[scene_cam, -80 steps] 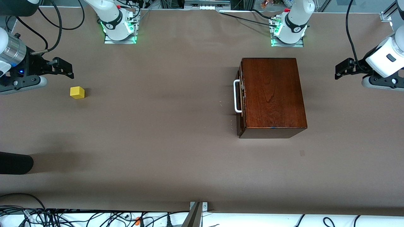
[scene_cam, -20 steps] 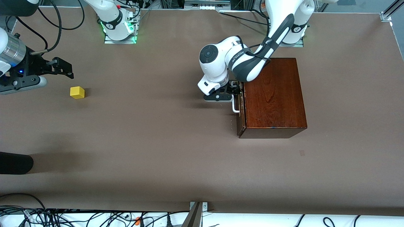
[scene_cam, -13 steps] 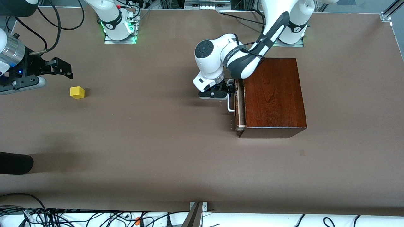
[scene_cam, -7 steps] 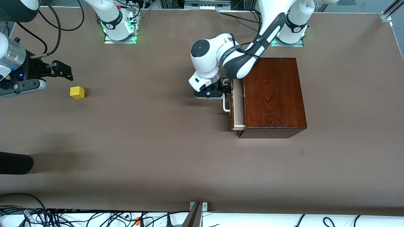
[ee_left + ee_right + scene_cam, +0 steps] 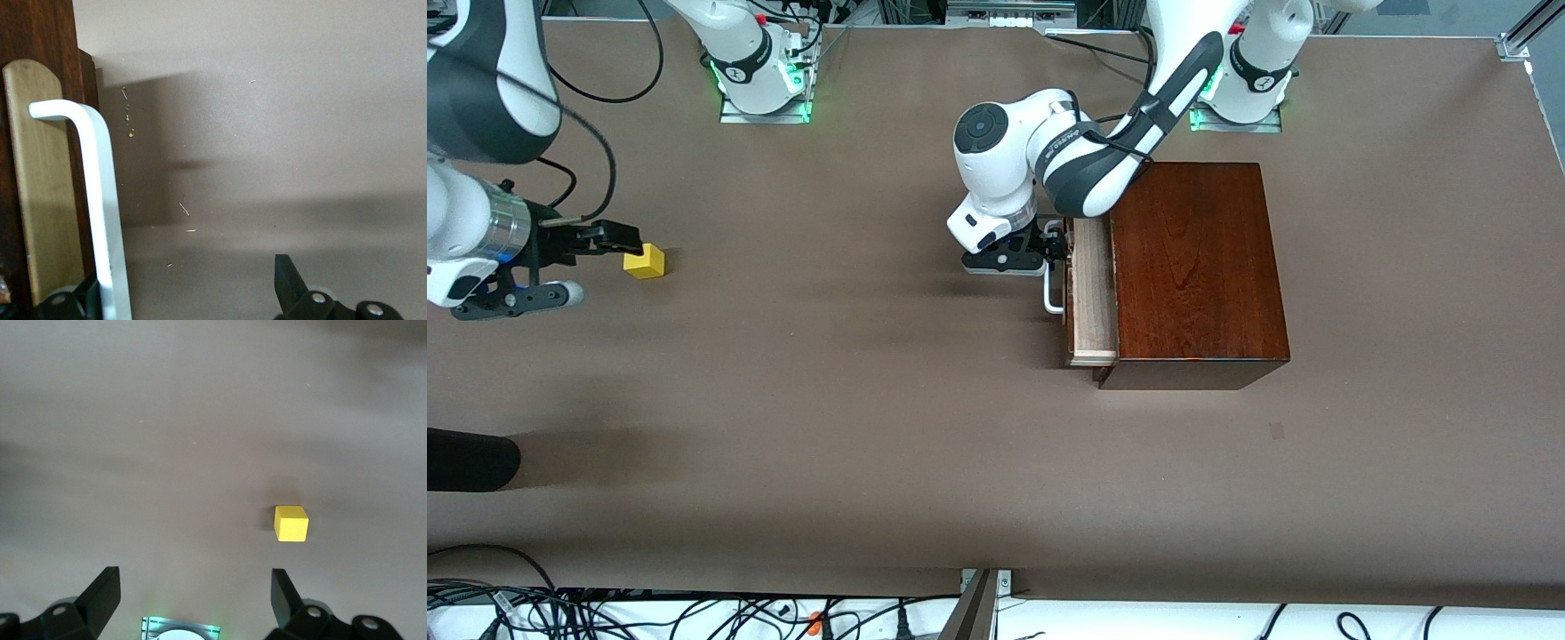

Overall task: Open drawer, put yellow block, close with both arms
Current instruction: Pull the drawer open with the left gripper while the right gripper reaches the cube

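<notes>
Pale-wood drawer [image 5: 1092, 293] seen part-way out of dark reddish box [image 5: 1193, 271], white handle [image 5: 100, 200] hooked by spread left gripper [image 5: 1052, 252] | yellow block [image 5: 645, 261] plain cube, on table [image 5: 854, 427] at right arm's end | right gripper [image 5: 615, 240] spread wide above table, just beside block

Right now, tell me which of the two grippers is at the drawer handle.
The left gripper, at the white handle of the partly open drawer. The right gripper is open, above the table beside the yellow block.
</notes>
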Available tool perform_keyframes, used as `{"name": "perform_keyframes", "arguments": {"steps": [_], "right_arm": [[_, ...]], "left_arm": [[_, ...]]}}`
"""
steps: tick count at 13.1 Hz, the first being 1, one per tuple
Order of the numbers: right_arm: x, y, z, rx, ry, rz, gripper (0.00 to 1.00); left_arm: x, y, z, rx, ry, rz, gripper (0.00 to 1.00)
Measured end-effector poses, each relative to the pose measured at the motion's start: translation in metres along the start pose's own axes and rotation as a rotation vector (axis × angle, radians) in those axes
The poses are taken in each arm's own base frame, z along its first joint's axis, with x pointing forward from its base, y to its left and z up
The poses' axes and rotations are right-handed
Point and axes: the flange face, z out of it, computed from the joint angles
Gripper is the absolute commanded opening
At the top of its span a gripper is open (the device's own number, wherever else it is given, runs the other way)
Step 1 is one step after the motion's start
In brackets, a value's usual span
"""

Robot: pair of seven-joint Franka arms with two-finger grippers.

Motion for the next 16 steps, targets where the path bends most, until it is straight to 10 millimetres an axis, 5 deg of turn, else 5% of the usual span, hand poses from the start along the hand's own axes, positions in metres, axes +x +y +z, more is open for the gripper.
{"name": "perform_keyframes", "arguments": {"steps": [3, 8, 16], "right_arm": [[0.0, 0.02, 0.046, 0.002, 0.017, 0.035, 1.0], [-0.036, 0.055, 0.165, 0.012, 0.042, 0.086, 1.0], [-0.07, 0.124, 0.254, -0.024, 0.135, -0.011, 0.99]], "left_arm": [[-0.002, 0.004, 0.002, 0.011, 0.005, 0.01, 1.0], [-0.006, 0.012, 0.008, 0.064, 0.019, 0.047, 1.0], [-0.006, 0.031, 0.007, 0.079, 0.024, 0.063, 1.0]]}}
